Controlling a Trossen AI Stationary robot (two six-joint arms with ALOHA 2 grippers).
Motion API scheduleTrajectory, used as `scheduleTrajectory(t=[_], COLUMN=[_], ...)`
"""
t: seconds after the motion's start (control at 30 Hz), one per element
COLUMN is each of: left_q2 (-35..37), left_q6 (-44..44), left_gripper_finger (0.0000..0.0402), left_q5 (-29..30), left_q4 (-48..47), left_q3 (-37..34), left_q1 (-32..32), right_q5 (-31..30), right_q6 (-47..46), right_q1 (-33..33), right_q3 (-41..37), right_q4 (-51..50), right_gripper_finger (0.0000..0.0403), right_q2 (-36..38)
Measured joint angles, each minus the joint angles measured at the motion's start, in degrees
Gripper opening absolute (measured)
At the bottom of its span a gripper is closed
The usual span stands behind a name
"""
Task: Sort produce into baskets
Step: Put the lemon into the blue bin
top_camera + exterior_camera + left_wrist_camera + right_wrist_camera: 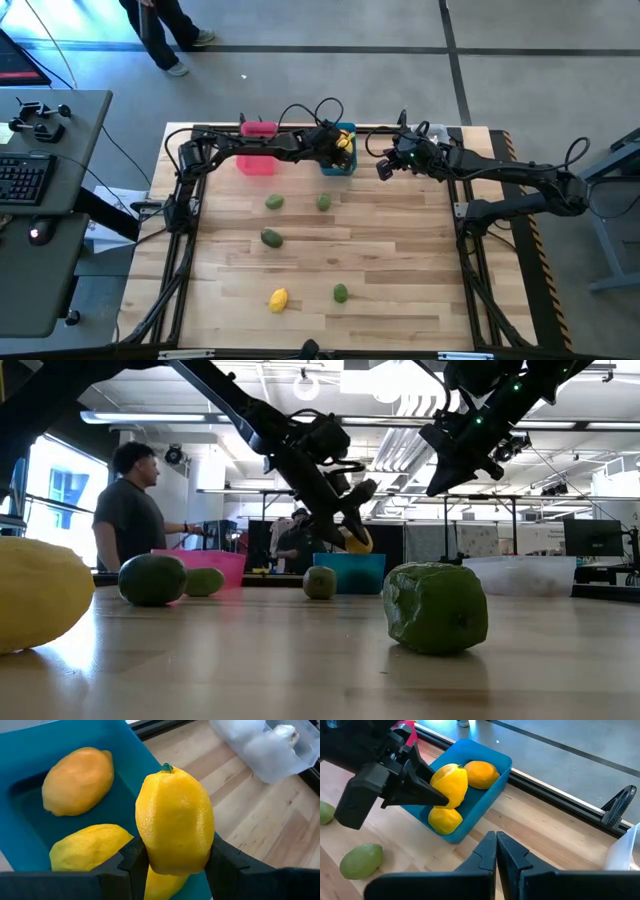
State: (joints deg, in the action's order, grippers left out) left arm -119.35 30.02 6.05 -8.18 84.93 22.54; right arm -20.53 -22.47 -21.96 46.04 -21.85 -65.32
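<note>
1. A yellow lemon (175, 820) is pinched between the two dark fingers of the left gripper (343, 146). It hangs just above the blue basket (338, 163).
2. The blue basket sits at the far side of the table (400, 280), near the middle. Three more lemons lie inside it: an orange-yellow one (77, 781) and two yellow ones (87, 847).
3. The pink basket (256, 163) sits just to the left of the blue one, also at the far edge.
4. A pale see-through basket (265, 745) sits to the right of the blue one, with something white in it.
5. The right gripper (496, 851) hovers over the far side of the table, a little to the right of the blue basket. Its jaws are pressed together and hold nothing.
6. Out on the wood lie four green toys: two near the baskets (274, 202) (324, 202), one nearer the middle (270, 238), and one at the near side (341, 293).
7. One more yellow lemon (278, 298) lies at the near side, left of that last green toy.
8. A person (130, 510) stands in the room behind the table, on the left of the low view.
</note>
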Motion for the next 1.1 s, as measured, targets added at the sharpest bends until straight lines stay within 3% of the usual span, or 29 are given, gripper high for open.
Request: scheduleTrajectory(t=[0.3,0.77,0.93,1.1], left_q2=[0.0,0.0,0.67,3.58], left_q6=[-0.26,-0.19,-4.07,-11.34], left_gripper_finger=[0.0192,0.0196,0.0158,0.0071], left_q5=[-1.06,-1.1,-0.85,3.41], left_q4=[-2.74,-6.17,-6.16,-5.62], left_q3=[0.0,-0.02,-0.02,-0.71], left_q1=[0.35,1.08,1.08,-0.66], right_q5=[0.0,-0.02,-0.04,-0.2], right_q6=[0.01,0.01,0.01,0.57], right_q1=[0.0,0.0,0.0,0.65], right_q3=[0.0,0.0,0.0,0.0], right_q4=[0.0,0.02,0.02,-0.13], right_gripper_finger=[0.0,0.0,0.0,0.0], right_q2=[0.0,0.0,0.0,0.0])
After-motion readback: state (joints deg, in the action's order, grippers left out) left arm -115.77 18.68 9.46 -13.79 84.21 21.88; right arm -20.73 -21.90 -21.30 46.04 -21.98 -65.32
